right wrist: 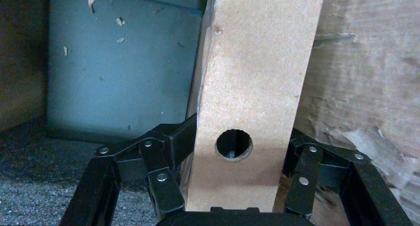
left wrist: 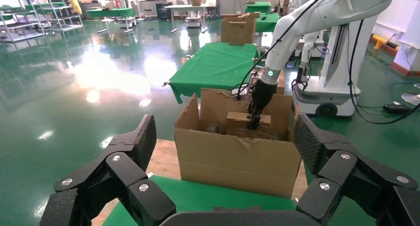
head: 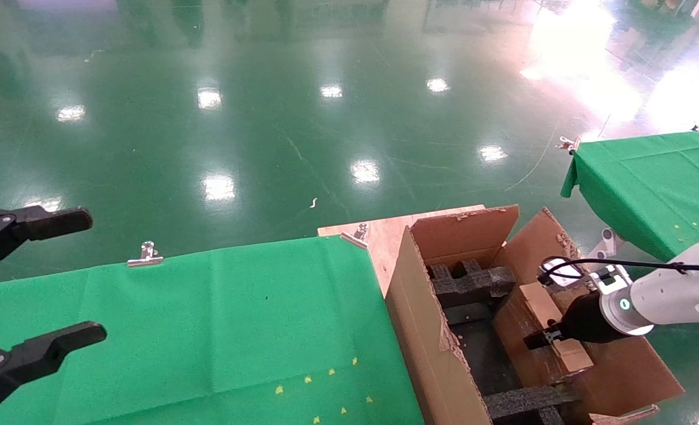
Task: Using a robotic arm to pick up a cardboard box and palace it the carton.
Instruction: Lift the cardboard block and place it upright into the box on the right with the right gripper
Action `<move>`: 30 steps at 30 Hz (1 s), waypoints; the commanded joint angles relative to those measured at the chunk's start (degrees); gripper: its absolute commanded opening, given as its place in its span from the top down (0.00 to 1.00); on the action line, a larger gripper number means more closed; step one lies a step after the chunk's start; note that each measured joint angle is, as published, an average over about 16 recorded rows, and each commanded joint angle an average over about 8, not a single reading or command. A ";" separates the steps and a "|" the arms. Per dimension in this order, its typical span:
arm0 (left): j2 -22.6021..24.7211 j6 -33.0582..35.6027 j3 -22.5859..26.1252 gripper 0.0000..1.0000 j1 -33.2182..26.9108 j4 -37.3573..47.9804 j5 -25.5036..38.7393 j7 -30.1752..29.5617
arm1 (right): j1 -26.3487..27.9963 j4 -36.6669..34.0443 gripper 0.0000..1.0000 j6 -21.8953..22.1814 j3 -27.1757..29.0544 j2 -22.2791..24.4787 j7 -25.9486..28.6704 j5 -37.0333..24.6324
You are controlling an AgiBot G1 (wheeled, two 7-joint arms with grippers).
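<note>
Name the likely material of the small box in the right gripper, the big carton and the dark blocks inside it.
Cardboard box: matte brown paperboard, with a punched round hole. Right gripper clamps it. Carton: corrugated cardboard, with ragged torn edges. Blocks: probably black foam, coarse and grainy.

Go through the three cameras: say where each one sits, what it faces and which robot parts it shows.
Head: on the robot's head, looking down at the table, carton and both grippers.
Left wrist: behind the open left gripper, facing the carton and right arm.
Right wrist: inside the carton, right gripper clamping the box.
All three show the box.
</note>
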 commanded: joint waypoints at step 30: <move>-0.01 -0.01 0.00 0.00 0.01 0.01 -0.01 0.00 | 0.81 -0.93 0.00 -0.31 0.53 -0.49 -1.22 0.42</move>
